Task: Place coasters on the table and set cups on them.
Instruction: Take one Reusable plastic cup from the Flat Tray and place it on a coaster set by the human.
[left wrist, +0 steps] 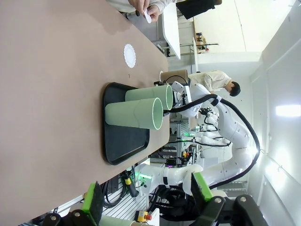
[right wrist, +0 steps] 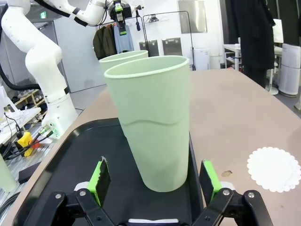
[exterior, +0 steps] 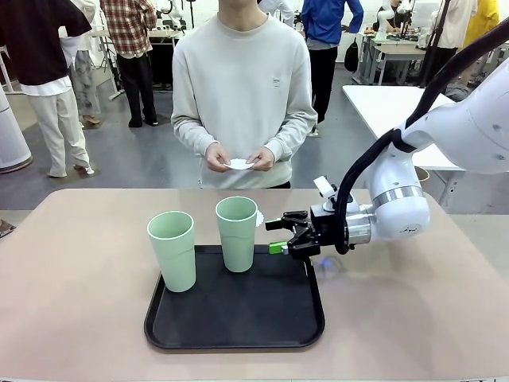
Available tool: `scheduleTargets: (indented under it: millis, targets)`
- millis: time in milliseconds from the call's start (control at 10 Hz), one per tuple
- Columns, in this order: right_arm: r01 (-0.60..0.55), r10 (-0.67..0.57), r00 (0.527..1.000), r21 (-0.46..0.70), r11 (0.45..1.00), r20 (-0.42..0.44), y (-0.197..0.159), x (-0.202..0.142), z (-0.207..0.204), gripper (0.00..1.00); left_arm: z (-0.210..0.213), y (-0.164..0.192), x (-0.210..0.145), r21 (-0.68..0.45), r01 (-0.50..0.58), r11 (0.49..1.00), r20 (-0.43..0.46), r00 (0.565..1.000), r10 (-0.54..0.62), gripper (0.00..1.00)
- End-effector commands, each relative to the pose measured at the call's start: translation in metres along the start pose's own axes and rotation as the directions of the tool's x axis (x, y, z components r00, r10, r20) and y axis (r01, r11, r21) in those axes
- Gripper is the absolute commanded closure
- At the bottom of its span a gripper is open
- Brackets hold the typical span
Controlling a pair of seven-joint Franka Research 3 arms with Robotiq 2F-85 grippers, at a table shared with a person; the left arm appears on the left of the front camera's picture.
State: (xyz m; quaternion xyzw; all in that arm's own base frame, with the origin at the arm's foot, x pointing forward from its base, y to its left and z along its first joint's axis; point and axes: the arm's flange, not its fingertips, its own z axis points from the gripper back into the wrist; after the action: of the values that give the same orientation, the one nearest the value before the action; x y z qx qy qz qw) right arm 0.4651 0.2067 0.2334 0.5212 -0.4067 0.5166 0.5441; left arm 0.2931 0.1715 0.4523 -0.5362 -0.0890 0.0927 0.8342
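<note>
Mint-green matte tumblers stand upright on a black rectangular tray (exterior: pixel 238 318) at the lower middle of the front view: a right-hand cup (exterior: pixel 237 233) and a left-hand cup (exterior: pixel 172 250). A round white scalloped paper doily (right wrist: pixel 274 168) lies flat on the beige-pink tabletop (exterior: pixel 79 278) just beside the tray, at the lower right of the right wrist view. At the upper middle of the front view, the person's hands (exterior: pixel 219 157) hold a second white doily (exterior: pixel 238 164).

The right gripper (exterior: pixel 278 236) comes in sideways from the right of the frame with its jaws apart. The right-hand cup stands just ahead of its green pads and appears untouched. The left gripper (left wrist: pixel 146 197), jaws also apart, hangs well away from the tray.

The step in hand looks like grasping the right-hand cup. It would go best by centring the cup wall between the pads, then closing gently low on the taper. After that, lift straight up to clear the tray rim and the left-hand cup close behind. The base should come down squarely on the doily, without sliding, since the light paper could shift.
</note>
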Motion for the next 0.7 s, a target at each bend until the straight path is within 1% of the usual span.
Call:
scheduleTargets:
  millis: [0, 100, 400, 500, 600]
  targets:
    - [0.014, -0.013, 0.999, 0.025, 1.0, -0.043, 0.007, 0.003, -0.008, 0.0, 0.001, -0.001, -0.001, -0.008, 0.005, 1.0, 0.004, 1.0, -0.005, 0.0]
    - [0.0, 0.0, 1.0, 0.0, 1.0, 0.0, 0.0, 0.0, 0.0, 0.0, 0.001, -0.001, -0.001, -0.008, 0.005, 1.0, 0.004, 1.0, -0.005, 0.0]
    - [0.0, 0.0, 1.0, 0.009, 1.0, -0.008, 0.002, 0.0, -0.004, 0.0, 0.001, -0.001, -0.001, -0.008, 0.005, 1.0, 0.004, 1.0, -0.005, 0.0]
    - [-0.052, 0.051, 0.998, -0.005, 0.999, -0.036, 0.001, -0.001, -0.008, 0.0, 0.001, -0.001, -0.001, -0.008, 0.005, 1.0, 0.004, 1.0, -0.005, 0.0]
    - [-0.065, 0.064, 0.998, -0.035, 0.997, -0.017, -0.005, -0.001, -0.011, 0.0, 0.001, -0.001, -0.001, -0.008, 0.005, 1.0, 0.004, 1.0, -0.005, 0.0]
